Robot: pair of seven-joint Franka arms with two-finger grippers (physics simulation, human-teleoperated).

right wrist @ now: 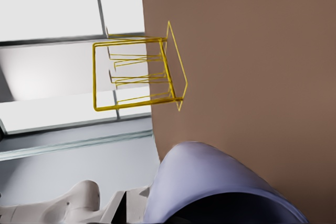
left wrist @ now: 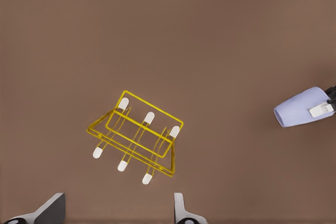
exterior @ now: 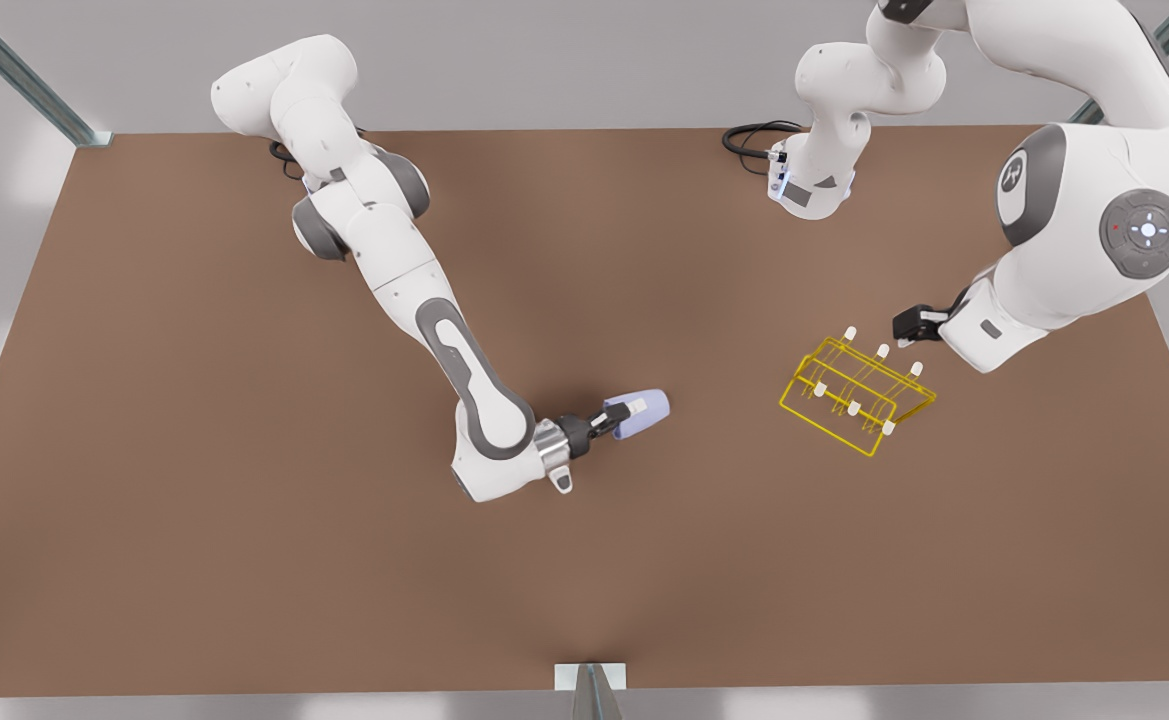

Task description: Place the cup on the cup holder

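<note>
One cup (exterior: 644,412) is clamped sideways in the right gripper (exterior: 616,416), carried above the tabletop (exterior: 244,560) with the cup holder (exterior: 856,396) well ahead of its jaws (the left gripper (left wrist: 118,211) waits spread empty just beside that rack), so transport is underway and lowering onto a prong comes next.

The cup (exterior: 644,412), small, lavender-blue, tapered and handleless, is held tipped on its side above the table, its narrower end pointed toward the front view's right. The cup holder (exterior: 856,395), a yellow thin-wire rectangular rack, is stood on the table (well apart from the cup), with six white-tipped prongs raised in two rows of three.
</note>
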